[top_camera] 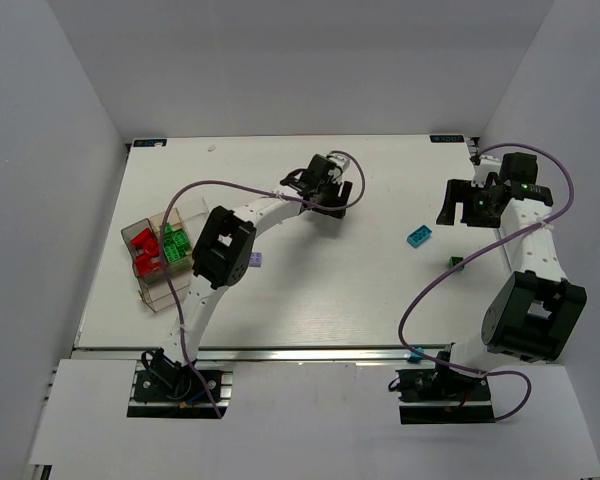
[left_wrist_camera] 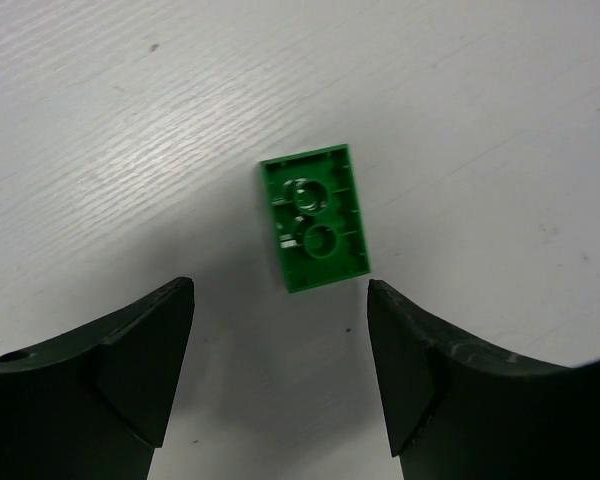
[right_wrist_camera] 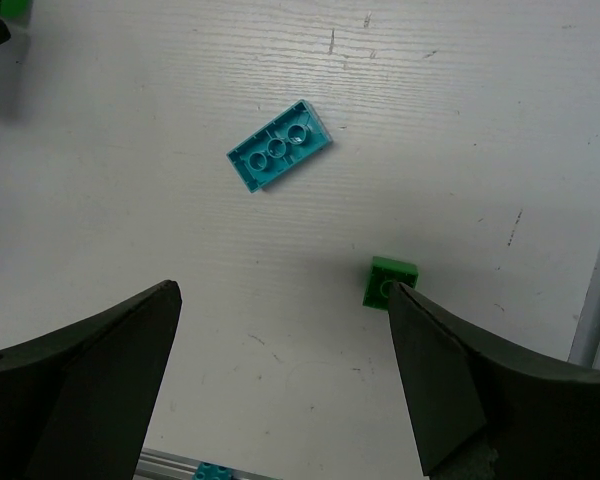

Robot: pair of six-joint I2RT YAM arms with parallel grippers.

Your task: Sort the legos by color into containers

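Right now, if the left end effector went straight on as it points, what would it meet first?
Likely the green brick, underside-up on the table, centred ahead of the open left end effector; depth unclear.

So the left arm (top_camera: pixel 223 248) comes up from its base at the bottom left of the top view, bends at a chunky black elbow left of centre, then stretches toward the upper middle, where the left gripper (top_camera: pixel 325 185) points down. In its wrist view the two dark fingers (left_wrist_camera: pixel 140 360) sit in the lower corners, jaws wide apart. The right arm (top_camera: pixel 533 315) rises from the bottom right, folds near the right edge and doubles back up, with the right gripper (top_camera: pixel 470 205) in the upper right, facing down too, spread just as wide.
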